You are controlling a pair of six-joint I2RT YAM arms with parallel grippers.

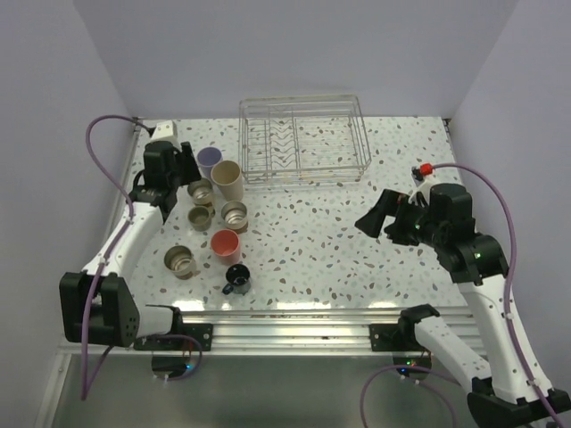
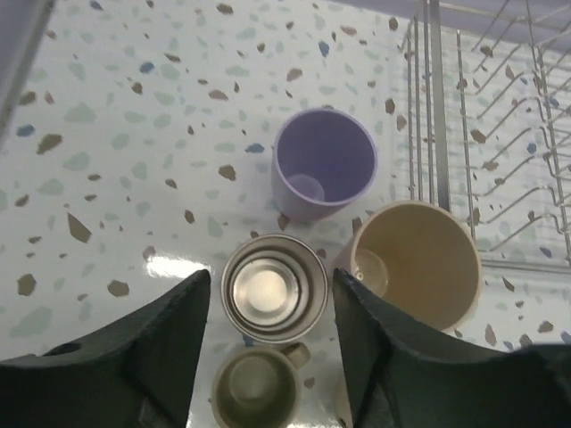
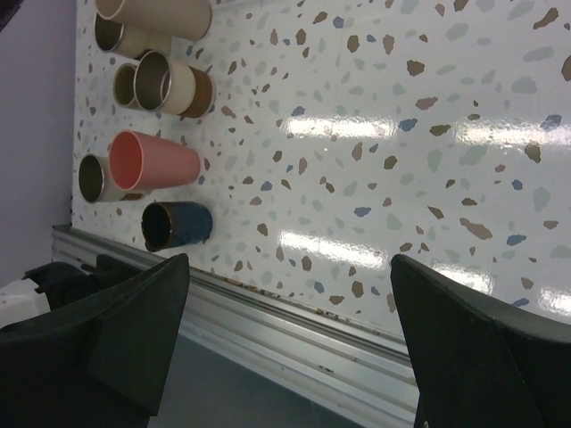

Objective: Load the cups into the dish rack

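The wire dish rack (image 1: 303,143) stands at the back centre and holds no cups. The cups stand grouped on the left: lavender (image 1: 210,160), tall beige (image 1: 227,178), coral-pink (image 1: 226,245), the black mug (image 1: 237,280) and several grey metallic cups (image 1: 201,192). My left gripper (image 1: 181,168) is open and hovers over them. In the left wrist view its fingers (image 2: 178,339) straddle a metallic cup (image 2: 274,288) without touching it, with the lavender cup (image 2: 324,162) and the beige cup (image 2: 415,263) beyond. My right gripper (image 1: 370,218) is open and empty, above bare table at the right.
The rack's left wall (image 2: 428,107) stands right of the lavender cup. A second greyish handled cup (image 2: 256,385) sits under the left gripper. The right wrist view shows the coral cup (image 3: 153,160), the dark mug (image 3: 176,224) and the table's metal front rail (image 3: 294,330).
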